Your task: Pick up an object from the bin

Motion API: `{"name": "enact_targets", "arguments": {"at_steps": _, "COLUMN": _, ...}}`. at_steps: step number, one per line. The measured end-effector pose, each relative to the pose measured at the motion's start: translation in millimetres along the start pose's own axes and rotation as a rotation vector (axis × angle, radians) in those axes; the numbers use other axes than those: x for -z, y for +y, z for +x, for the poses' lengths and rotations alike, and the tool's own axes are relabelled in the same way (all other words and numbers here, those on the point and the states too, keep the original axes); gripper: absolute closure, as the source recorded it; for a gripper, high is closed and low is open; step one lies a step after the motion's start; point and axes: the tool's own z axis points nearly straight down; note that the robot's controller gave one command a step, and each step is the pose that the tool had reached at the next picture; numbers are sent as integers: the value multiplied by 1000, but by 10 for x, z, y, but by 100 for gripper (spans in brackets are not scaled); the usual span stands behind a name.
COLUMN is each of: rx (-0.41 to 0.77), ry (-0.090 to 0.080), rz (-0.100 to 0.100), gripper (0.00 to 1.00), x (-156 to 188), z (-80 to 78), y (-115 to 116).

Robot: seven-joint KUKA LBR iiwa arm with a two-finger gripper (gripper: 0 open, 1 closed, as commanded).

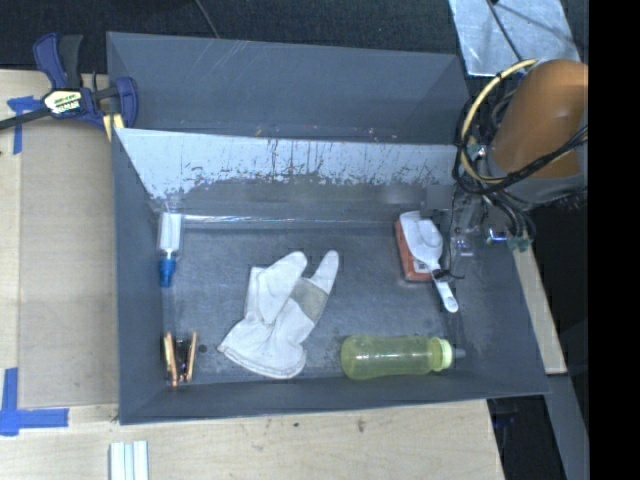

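Grey metal forms the bin (300, 88). The gripper (463, 240) hangs at its right side, below the arm's orange cover (540, 118). Whether the gripper is apart or together cannot be told, and nothing shows in its grasp. Just to its left lies a red-brown block (405, 253) with a white piece (425, 238) on top. A small white stick (446, 295) lies just below the gripper. Well apart are a white glove (280, 313) mid-bin, a yellow-green bottle (395, 356) by the near wall, and a white-and-blue tube (168, 248) and brown clip (178, 358) at the left.
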Motion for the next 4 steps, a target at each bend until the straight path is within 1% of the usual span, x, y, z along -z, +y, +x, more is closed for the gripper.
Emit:
{"name": "enact_targets", "arguments": {"at_steps": 1, "rx": 2, "ry": -8, "rz": 1, "gripper": 0, "x": 52, "z": -17, "y": 4}}
{"name": "enact_targets", "arguments": {"at_steps": 2, "rx": 27, "ry": -10, "rz": 3, "gripper": 0, "x": -179, "z": 109, "y": 484}}
{"name": "enact_targets", "arguments": {"at_steps": 3, "rx": -55, "ry": -8, "rz": -1, "gripper": 0, "x": -574, "z": 138, "y": 800}}
{"name": "enact_targets", "arguments": {"at_steps": 4, "rx": -34, "ry": -6, "rz": 1, "gripper": 0, "x": -606, "z": 124, "y": 1105}}
